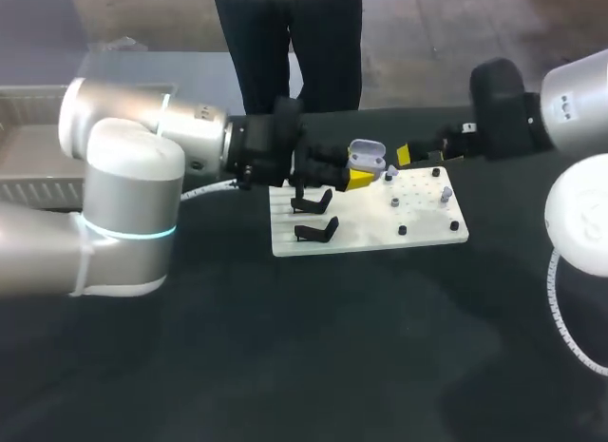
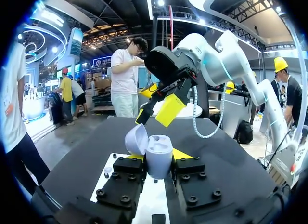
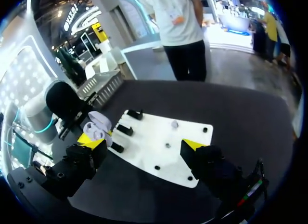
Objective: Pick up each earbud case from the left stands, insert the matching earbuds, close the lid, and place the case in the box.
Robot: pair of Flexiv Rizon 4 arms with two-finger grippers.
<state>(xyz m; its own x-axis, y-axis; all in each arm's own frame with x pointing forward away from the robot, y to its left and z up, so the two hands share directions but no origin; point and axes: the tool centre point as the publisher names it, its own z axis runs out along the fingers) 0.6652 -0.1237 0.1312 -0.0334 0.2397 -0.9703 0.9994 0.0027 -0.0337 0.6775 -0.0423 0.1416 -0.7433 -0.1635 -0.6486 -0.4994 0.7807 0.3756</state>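
Step in hand, judged from the open lid: earbud insertion. At the centre of the head view, the left pincer [image 1: 355, 179] is clamped on the lavender earbud case [image 1: 367, 157], over the upper left edge of the white board [image 1: 418, 238] and just beyond 2 empty black stands [image 1: 313, 202]. To the right, the right pincer [image 1: 416, 154] is near the case, fingers apart, holding nothing. The next move calls for it to fetch an earbud [image 1: 445, 192] from the pegs. The left wrist view shows the lid hinged back and the case interior. The head view shows the pegs unobstructed.
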